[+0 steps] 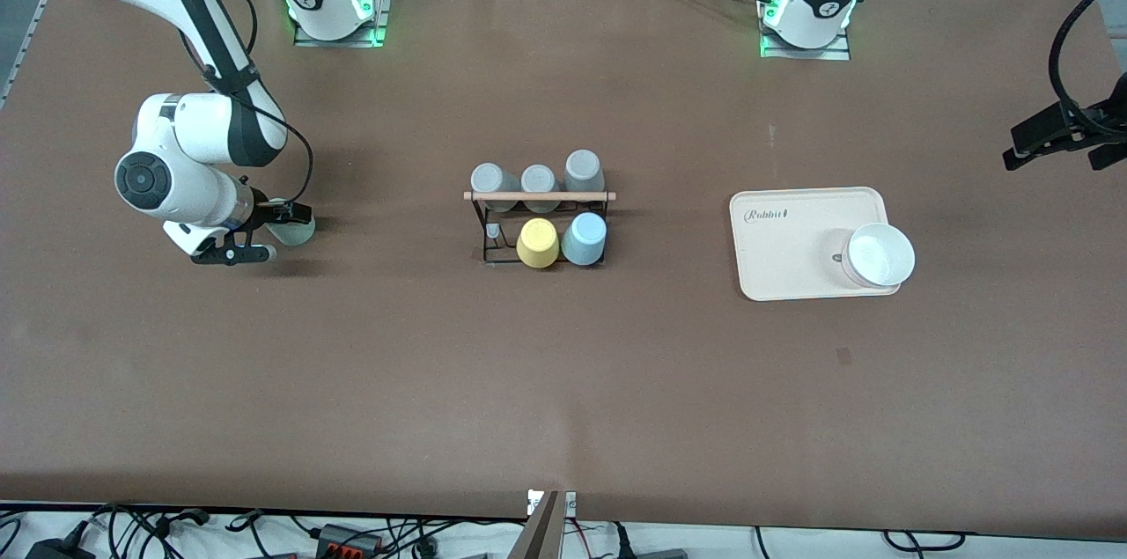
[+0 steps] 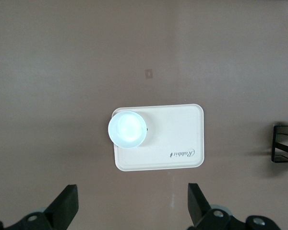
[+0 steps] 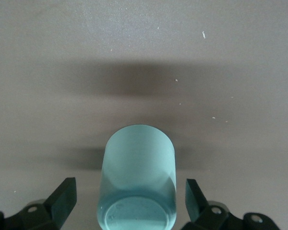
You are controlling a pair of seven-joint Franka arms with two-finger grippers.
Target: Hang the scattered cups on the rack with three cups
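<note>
The pale mint green cup (image 1: 298,231) is on the table toward the right arm's end and stands upside down. My right gripper (image 1: 268,233) is open around it. In the right wrist view the cup (image 3: 138,177) sits between the fingertips (image 3: 62,196) with a gap on each side. The black wire rack (image 1: 539,226) with its wooden dowel stands mid-table. It holds three grey cups (image 1: 539,180), a yellow cup (image 1: 537,242) and the light blue cup (image 1: 585,239). My left gripper (image 1: 1052,150) waits open and empty above the table's left-arm end; it also shows in the left wrist view (image 2: 132,206).
A beige tray (image 1: 784,246) with a white bowl (image 1: 879,255) on its corner lies between the rack and the left arm's end; both show in the left wrist view, tray (image 2: 177,143) and bowl (image 2: 128,128).
</note>
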